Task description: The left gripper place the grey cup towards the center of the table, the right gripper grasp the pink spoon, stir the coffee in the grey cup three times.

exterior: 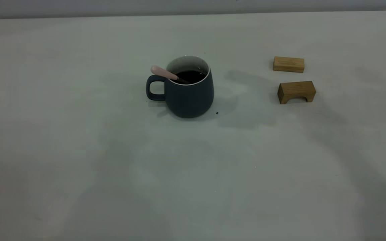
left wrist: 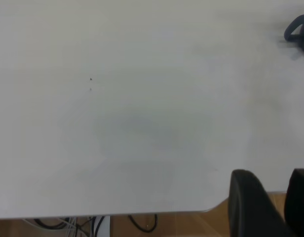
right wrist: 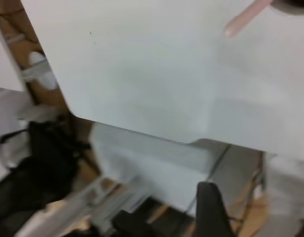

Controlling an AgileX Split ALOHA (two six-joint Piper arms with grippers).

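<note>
Coffee (exterior: 190, 76) sits dark in the grey cup (exterior: 188, 90) near the middle of the tabletop (exterior: 79, 150) in the exterior view, with the pink spoon (exterior: 167, 74) leaning on the rim above the handle; two wooden blocks (exterior: 288, 64) lie close together toward my right arm's side.

From my left wrist, my left gripper (left wrist: 275, 197) hangs over the tabletop's edge, its jaws apart and holding nothing, the cup's handle far off.

From my right wrist, only one finger of my right gripper (right wrist: 213, 210) shows past the edge, so I cannot tell its jaws' state. If I return carelessly, I could knock the leaning spoon (it looks loosely propped), flick coffee out or tip the cup.
</note>
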